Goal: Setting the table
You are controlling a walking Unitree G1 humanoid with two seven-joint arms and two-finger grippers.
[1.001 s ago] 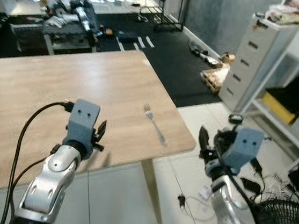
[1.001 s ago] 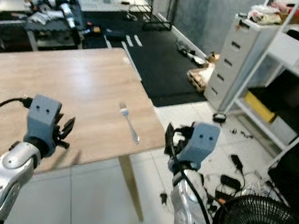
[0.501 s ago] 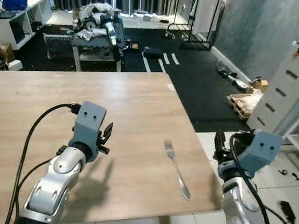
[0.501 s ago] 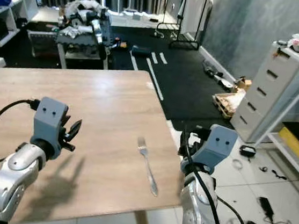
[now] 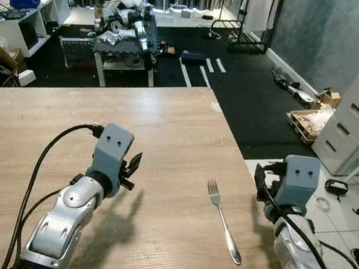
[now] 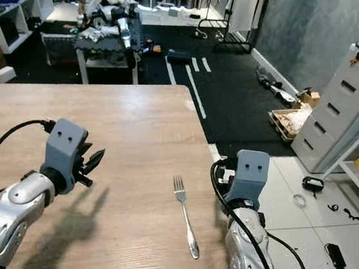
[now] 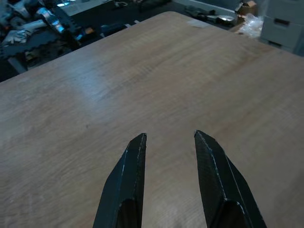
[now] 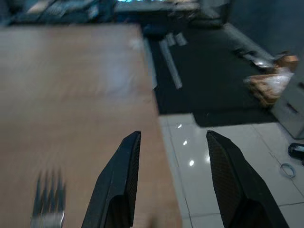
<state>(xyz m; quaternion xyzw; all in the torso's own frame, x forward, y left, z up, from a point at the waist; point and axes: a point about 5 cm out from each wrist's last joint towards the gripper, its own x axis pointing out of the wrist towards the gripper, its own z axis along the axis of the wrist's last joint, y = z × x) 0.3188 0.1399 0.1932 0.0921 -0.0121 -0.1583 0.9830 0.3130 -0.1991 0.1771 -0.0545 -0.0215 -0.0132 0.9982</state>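
Observation:
A silver fork [image 5: 223, 220] lies on the light wooden table [image 5: 167, 126], close to its right edge, tines pointing away from me. The tines [image 8: 47, 209] also show in the right wrist view. My right gripper [image 8: 172, 137] hovers just past the table's right edge, beside the fork, its fingers open and empty. My left gripper [image 7: 169, 137] is held above the table's middle, left of the fork, open with nothing between the fingers [image 7: 124, 180]. In the head views the left wrist housing [image 5: 112, 153] and the right one [image 5: 297, 183] face me.
Beyond the table lies a dark carpet [image 5: 237, 83] with a cluttered low bench [image 5: 123, 27]. A grey drawer unit [image 5: 356, 122] stands at the right on white tiles. A white shelf [image 5: 17, 18] is at the far left.
The camera has moved forward and turned left, so the table sits lower and fuller in view. The fork now lies nearer the right gripper. Both grippers stay open.

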